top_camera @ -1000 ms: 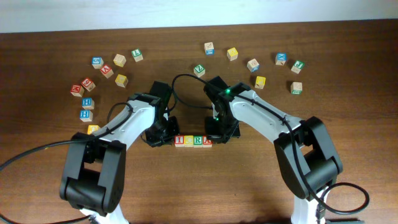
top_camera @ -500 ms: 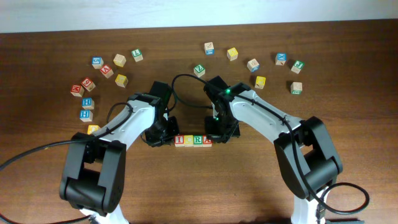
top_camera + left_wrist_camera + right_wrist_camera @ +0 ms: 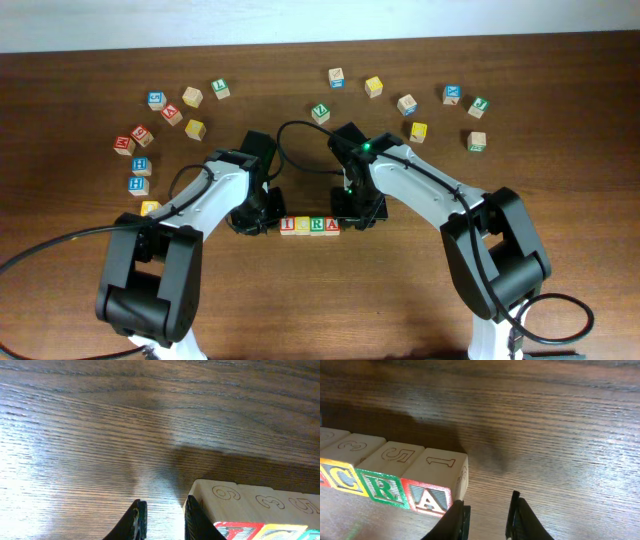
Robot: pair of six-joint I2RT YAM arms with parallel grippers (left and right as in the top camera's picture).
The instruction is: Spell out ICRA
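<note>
Four cubes lie in a touching row at the table's middle: red "I" (image 3: 288, 225), yellow "C" (image 3: 303, 225), green "R" (image 3: 318, 225), red "A" (image 3: 333, 225). My left gripper (image 3: 263, 221) is low at the row's left end, narrowly open and empty. In the left wrist view (image 3: 165, 521) its right finger rests against the side of the "I" cube (image 3: 235, 505). My right gripper (image 3: 353, 219) is low at the row's right end, narrowly open and empty. In the right wrist view (image 3: 487, 520) its left finger is against the "A" cube (image 3: 427, 497), beside "R" (image 3: 382, 487) and "C" (image 3: 342, 480).
Several loose cubes lie at the back left, among them a blue one (image 3: 156, 99) and a yellow one (image 3: 194, 129). Several more lie at the back right, such as a yellow one (image 3: 373, 86) and a green one (image 3: 478, 104). Another cube (image 3: 150, 208) sits by my left arm.
</note>
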